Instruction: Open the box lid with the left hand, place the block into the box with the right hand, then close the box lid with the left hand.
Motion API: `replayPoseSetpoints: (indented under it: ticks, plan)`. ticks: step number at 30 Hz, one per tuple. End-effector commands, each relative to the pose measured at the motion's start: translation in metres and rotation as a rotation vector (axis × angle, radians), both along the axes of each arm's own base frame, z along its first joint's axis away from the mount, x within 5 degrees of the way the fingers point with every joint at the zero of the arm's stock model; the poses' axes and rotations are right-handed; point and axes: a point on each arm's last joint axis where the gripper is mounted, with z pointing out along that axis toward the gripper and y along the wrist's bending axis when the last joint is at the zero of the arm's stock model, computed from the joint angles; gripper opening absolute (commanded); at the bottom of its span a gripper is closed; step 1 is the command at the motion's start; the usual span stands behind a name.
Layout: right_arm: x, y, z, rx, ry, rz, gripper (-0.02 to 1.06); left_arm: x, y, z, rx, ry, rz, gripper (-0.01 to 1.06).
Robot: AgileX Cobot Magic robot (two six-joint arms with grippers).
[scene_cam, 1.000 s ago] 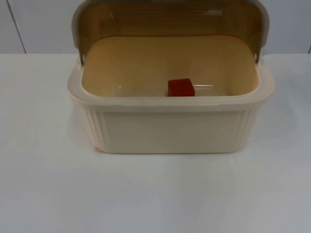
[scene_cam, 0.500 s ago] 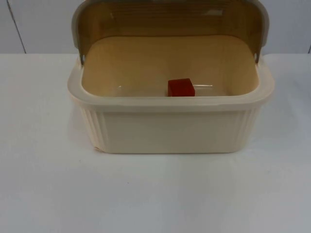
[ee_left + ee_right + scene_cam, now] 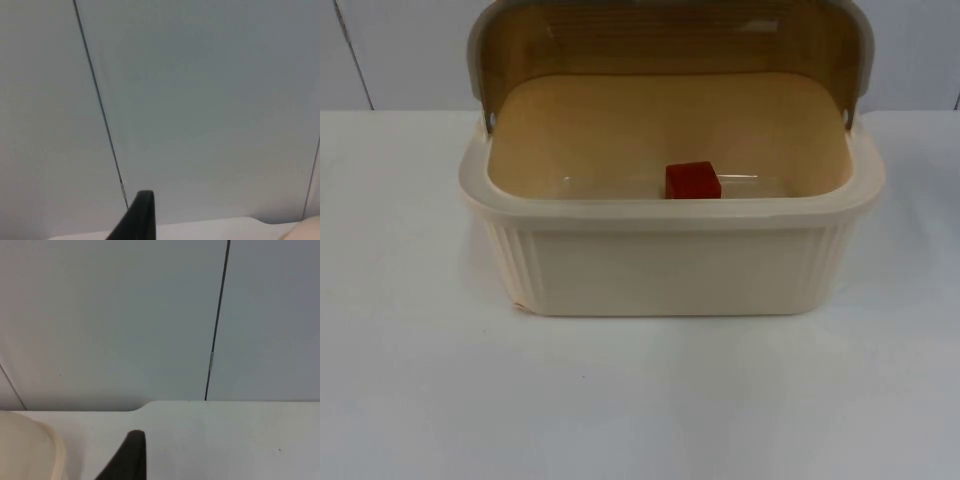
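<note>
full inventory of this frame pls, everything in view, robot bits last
box: 1, cream, ribbed front, middle of the table.
box lid: 1, translucent amber with a grey rim, hinged up at the box's back edge, open.
block: 1, red, inside the box near its front wall.
table: 1, white, under the box.
partition wall: 1, grey, with dark seams, behind the table.
left claw: 1, black fingertip, facing the wall near the table's edge, moving.
right claw: 1, black fingertip, over the table beside the box's rim, waiting.
</note>
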Motion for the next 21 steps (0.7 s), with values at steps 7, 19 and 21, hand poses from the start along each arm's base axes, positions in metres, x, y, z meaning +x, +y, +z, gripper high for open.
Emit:
replayPoseSetpoints:
  ticks: [7,19,21]
  plan:
    - [-0.003,0.001,0.002,-0.011,-0.011,0.008,1.05,0.053,-0.004,-0.013,0.027,0.058,-0.009,1.02]
    - [-0.002,0.001,0.004,-0.012,-0.027,0.006,1.05,0.141,-0.048,0.007,0.24,-0.015,-0.158,1.02]
    - [-0.003,0.001,0.004,-0.012,-0.028,0.006,1.05,0.155,-0.063,0.008,0.285,-0.035,-0.196,1.02]
